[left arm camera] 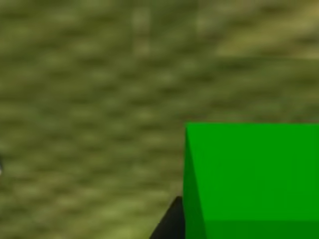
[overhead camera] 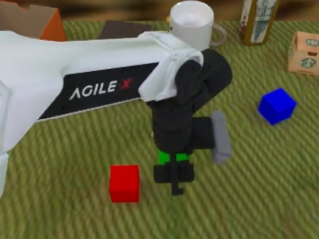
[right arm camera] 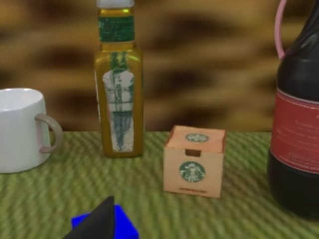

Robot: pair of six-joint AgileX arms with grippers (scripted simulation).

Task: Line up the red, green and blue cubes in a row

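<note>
Left tool [overhead camera: 173, 174] grips green cube [overhead camera: 172, 157], open mat between red cube [overhead camera: 124, 183] and it.

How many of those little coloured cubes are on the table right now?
3. The red cube lies near the front. The green cube is just to its right, mostly hidden under the left end effector. The blue cube sits apart on the table's right side.
</note>
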